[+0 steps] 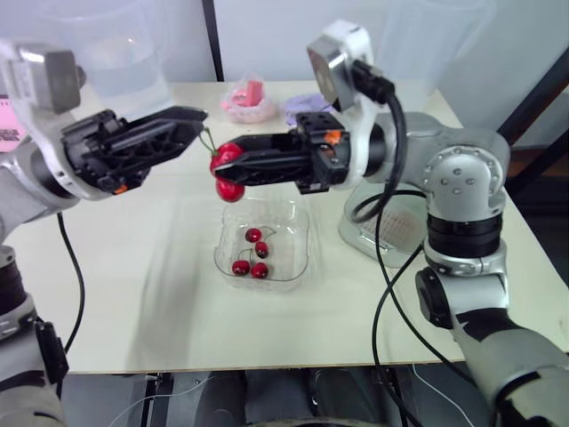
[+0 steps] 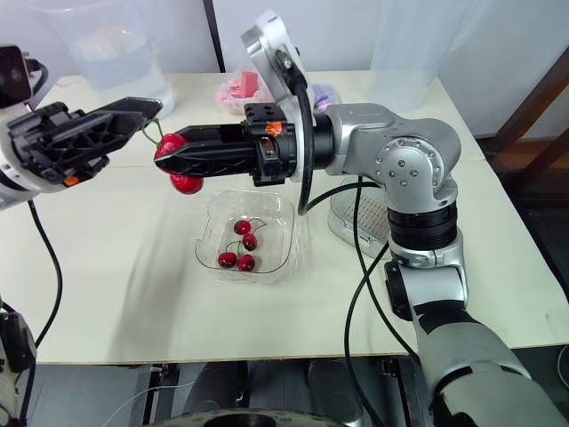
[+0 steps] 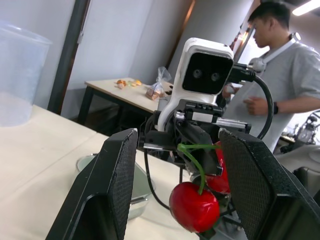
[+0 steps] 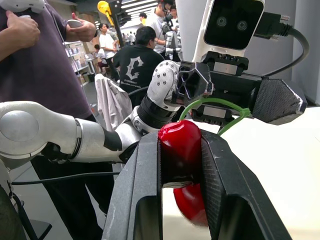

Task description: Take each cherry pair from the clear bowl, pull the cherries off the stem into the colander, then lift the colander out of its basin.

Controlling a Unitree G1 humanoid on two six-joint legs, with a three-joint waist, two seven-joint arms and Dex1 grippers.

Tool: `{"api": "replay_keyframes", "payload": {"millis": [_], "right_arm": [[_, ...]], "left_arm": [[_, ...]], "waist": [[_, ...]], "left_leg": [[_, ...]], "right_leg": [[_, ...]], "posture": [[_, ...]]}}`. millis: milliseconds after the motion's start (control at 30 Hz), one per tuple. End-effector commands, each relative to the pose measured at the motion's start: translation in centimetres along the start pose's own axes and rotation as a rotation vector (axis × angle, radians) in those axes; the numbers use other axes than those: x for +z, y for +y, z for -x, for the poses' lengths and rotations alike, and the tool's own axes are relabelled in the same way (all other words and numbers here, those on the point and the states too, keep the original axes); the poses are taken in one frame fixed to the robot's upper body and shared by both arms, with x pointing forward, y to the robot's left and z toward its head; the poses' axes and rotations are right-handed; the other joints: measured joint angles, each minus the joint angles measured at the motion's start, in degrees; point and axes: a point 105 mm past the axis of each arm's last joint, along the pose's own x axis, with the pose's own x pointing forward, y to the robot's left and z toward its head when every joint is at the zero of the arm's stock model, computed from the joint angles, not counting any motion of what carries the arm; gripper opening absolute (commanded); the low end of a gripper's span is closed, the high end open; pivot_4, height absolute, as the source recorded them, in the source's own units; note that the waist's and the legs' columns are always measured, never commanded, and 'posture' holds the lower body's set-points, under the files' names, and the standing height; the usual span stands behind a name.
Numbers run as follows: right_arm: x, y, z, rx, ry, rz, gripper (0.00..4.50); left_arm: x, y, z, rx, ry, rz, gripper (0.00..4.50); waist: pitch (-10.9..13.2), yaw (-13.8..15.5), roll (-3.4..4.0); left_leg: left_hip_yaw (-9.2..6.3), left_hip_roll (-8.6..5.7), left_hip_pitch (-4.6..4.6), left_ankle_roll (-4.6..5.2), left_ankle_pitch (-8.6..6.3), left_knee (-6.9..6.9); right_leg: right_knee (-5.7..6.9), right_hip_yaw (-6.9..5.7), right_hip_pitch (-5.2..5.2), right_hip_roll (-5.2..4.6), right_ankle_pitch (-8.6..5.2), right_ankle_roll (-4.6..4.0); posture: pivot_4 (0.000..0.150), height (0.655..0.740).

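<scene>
Right gripper (image 1: 229, 162) has its two fingers pressed onto the upper cherry (image 4: 180, 142) of a pair, held in the air above the clear bowl (image 1: 298, 218). The lower cherry (image 1: 230, 189) hangs free just beneath it. Left gripper (image 1: 191, 118) faces it from the other side of the bowl. Its fingers (image 3: 112, 185) are spread, and the green stem (image 4: 220, 104) arches up between them without being pinched. More cherries (image 1: 253, 236) lie in the bowl below. The colander (image 1: 396, 233) sits beside the bowl on the right arm's side, partly behind that arm.

The fruit looks light, glossy and soft, so a hard squeeze would likely bruise it or let it squirt out. The stem is thin and springy. The best hold for the left gripper is probably on the stem near its fork, close to the fruit. The pull should then run straight along the stem, and preferably over the colander rather than the bowl.
</scene>
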Motion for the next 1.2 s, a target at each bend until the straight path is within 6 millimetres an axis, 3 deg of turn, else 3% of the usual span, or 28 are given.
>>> {"api": "replay_keyframes", "payload": {"millis": [33,667,1200], "right_arm": [[0.99,0.75,-0.23,0.016,-0.004,0.061,0.52],[0.97,0.78,-0.28,0.01,0.0,0.063,0.52],[0.7,0.96,-0.04,0.009,0.005,0.107,0.52]], "left_arm": [[0.13,-0.95,-0.58,-0.043,-0.006,0.002,2.75],[-0.84,-1.16,-0.72,-0.043,0.028,0.027,2.75],[0.11,-1.77,-0.54,-0.076,0.054,-0.002,2.75]], "waist": [[0.0,0.0,0.0],[0.0,0.0,0.0],[0.0,0.1,0.0]], "left_leg": [[0.0,0.0,0.0,0.0,0.0,0.0],[0.0,0.0,-0.02,0.0,0.0,-0.04],[0.0,0.0,-0.07,-0.03,0.01,-0.42]], "right_leg": [[0.0,0.0,0.0,0.0,0.0,0.0],[-0.09,0.0,-0.01,0.0,0.0,0.0],[-0.4,-0.01,-0.08,0.0,0.01,0.0]], "posture": [[0.15,0.7367],[0.15,0.7367],[0.15,0.7367]]}}
